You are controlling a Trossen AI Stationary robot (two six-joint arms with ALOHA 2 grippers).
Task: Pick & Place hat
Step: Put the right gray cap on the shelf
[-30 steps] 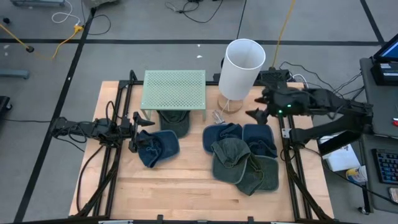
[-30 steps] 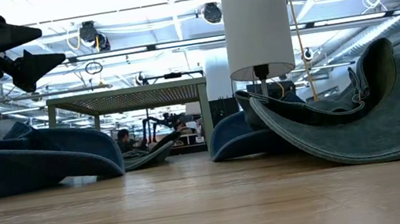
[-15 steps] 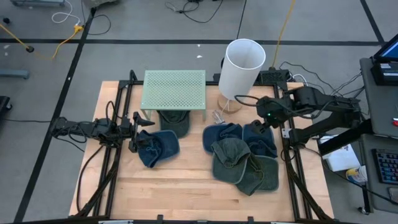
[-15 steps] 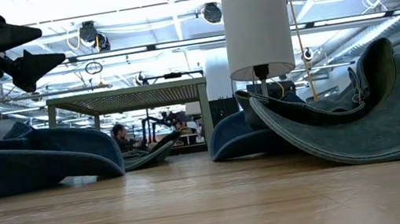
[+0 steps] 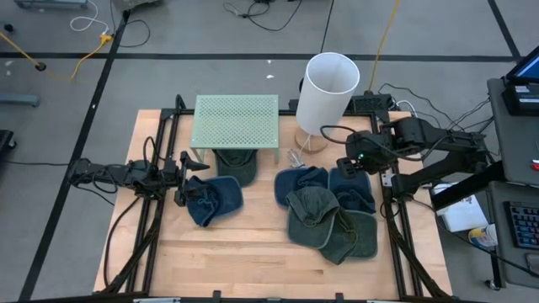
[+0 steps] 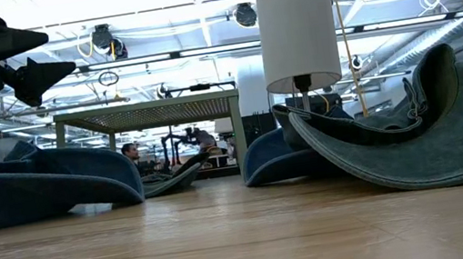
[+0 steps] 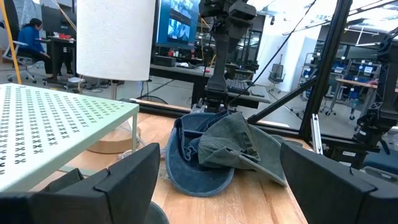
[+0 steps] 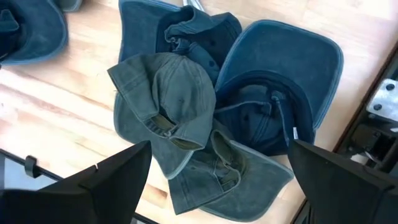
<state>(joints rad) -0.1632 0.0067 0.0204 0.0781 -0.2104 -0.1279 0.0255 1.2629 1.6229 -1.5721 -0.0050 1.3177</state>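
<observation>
Several caps lie on the wooden table. On the right is a pile: a green cap [image 5: 313, 210] on top, two blue caps [image 5: 352, 187] behind it and another green one [image 5: 349, 237] at the near side. My right gripper [image 5: 347, 165] hovers open above this pile, pointing down; its wrist view has the top green cap [image 8: 168, 99] between the fingers. A crumpled blue cap [image 5: 215, 200] lies on the left. My left gripper [image 5: 181, 178] is open and held off the table just left of it. A dark cap [image 5: 237, 165] sits under the green rack.
A green perforated rack [image 5: 236, 120] stands on legs at the far middle of the table. A white lamp [image 5: 327, 93] on a wooden base stands right of it, close behind the pile. Bare wood [image 5: 253, 252] runs along the near edge. People sit in the room beyond.
My right arm has drawn toward the table's near edge, over the far side of the hat pile, and its gripper has tipped from nearly level to pointing down. My left arm and all the caps have kept still.
</observation>
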